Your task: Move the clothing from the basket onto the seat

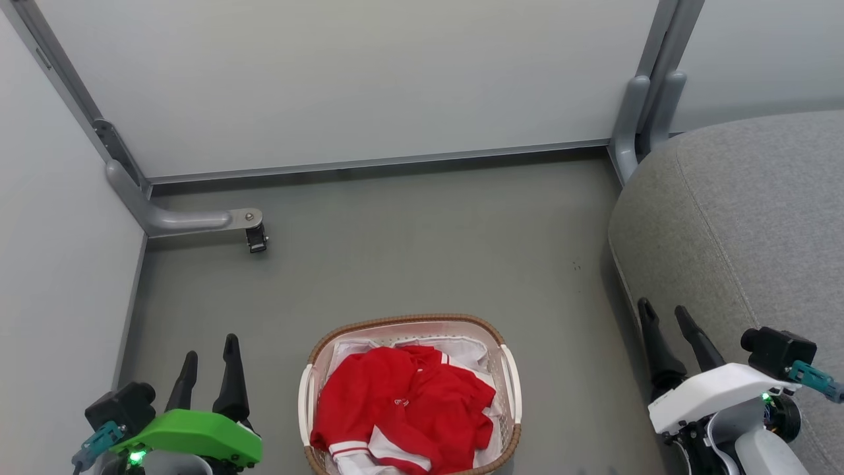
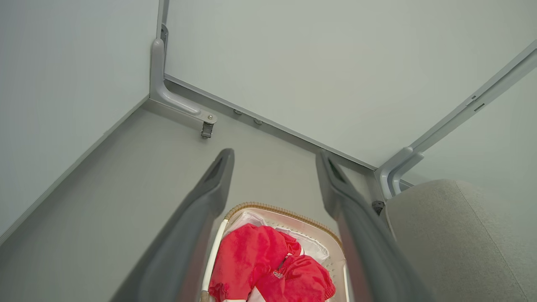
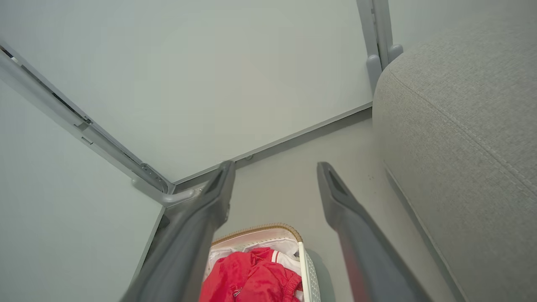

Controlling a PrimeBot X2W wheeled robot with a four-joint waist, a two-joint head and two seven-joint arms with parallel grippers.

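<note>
Lying heaped in the basket, the clothing is flanked by the left gripper and the right gripper, both spread wide and empty; the seat is found right of the basket

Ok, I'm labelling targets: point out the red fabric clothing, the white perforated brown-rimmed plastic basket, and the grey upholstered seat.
red fabric clothing (image 1: 402, 402): head view, middle of the heap.
white perforated basket (image 1: 409, 319): head view, far brown rim.
grey upholstered seat (image 1: 758, 218): head view, bare top surface.
</note>
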